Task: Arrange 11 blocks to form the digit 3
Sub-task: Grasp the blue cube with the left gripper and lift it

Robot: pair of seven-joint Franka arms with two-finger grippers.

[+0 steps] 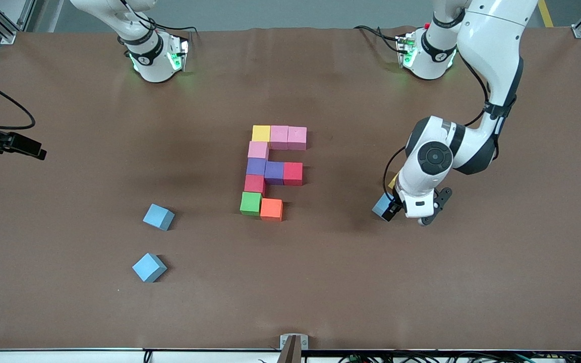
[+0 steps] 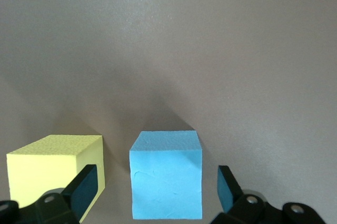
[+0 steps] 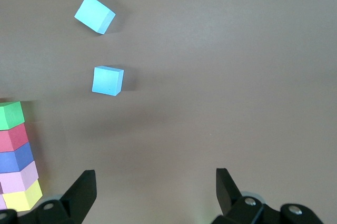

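The digit 3 (image 1: 274,171) stands partly built mid-table from several blocks, from a yellow one (image 1: 261,133) down to green (image 1: 250,202) and orange (image 1: 271,208). My left gripper (image 1: 390,210) is low at the left arm's end of the table. It is open (image 2: 156,179), and a light blue block (image 2: 166,179) sits between its fingers with a gap on each side. A yellow block (image 2: 47,168) lies just beside one finger. My right gripper (image 3: 155,179) is open and empty, high over bare table, at the left edge of the front view.
Two loose light blue blocks (image 1: 159,217) (image 1: 149,267) lie toward the right arm's end, nearer the front camera than the figure. The right wrist view shows them (image 3: 95,14) (image 3: 108,80) and one edge of the figure (image 3: 16,161). My right gripper (image 1: 13,143) overhangs that table end.
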